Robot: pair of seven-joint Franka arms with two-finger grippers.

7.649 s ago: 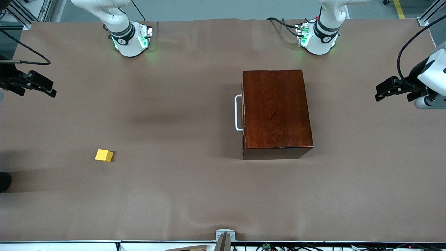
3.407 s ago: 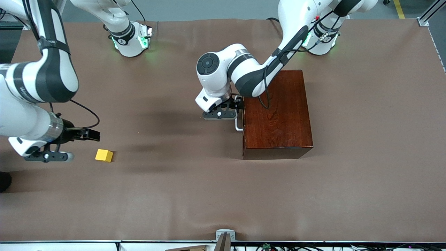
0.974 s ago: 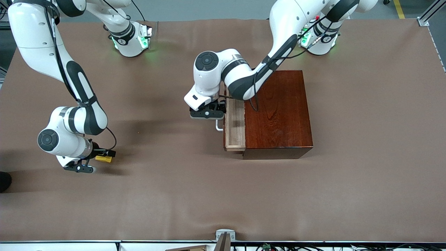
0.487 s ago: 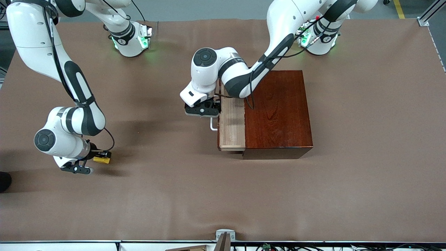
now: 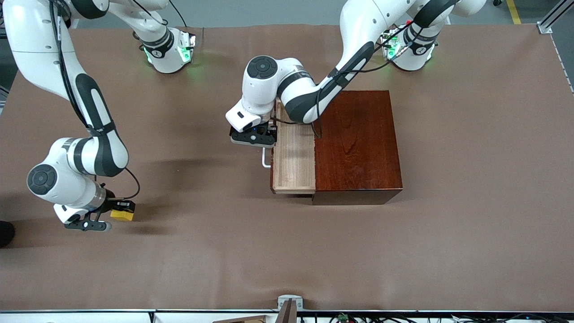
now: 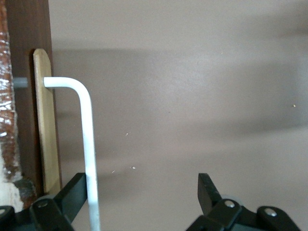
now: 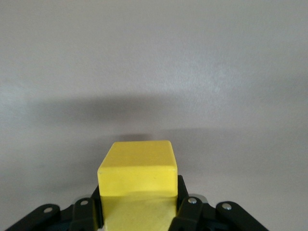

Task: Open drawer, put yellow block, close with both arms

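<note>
The drawer (image 5: 293,157) is out a good bit more than half a sec ago; the light-wood tray shows wide beside the dark wooden box (image 5: 356,143), and its floor looks bare. The left gripper (image 5: 254,137) sits at the white handle (image 5: 265,159), on the side toward the right arm's end of the table. In the left wrist view the bar (image 6: 89,144) runs along the inside of one finger (image 6: 72,195) while the other finger (image 6: 208,190) stands well apart, so the jaws are spread; it's hooking the bar, not pinching it.

The right gripper (image 5: 117,207) has pressed together on the yellow block (image 5: 123,214) within the last sec. The right wrist view shows the cube (image 7: 137,175) wedged between the fingers. The block has also shifted a little toward the front camera and the right arm's edge vs. a sec ago. A shadow lies under it, but I can't tell if it's off the table (image 5: 287,251) yet.

Meaning, imo: opening is basically done, the grasp is secured. Next is lift and carry across to the open tray, w/ the left arm needing to keep clear of the drop spot. Closing hasn't begun.
</note>
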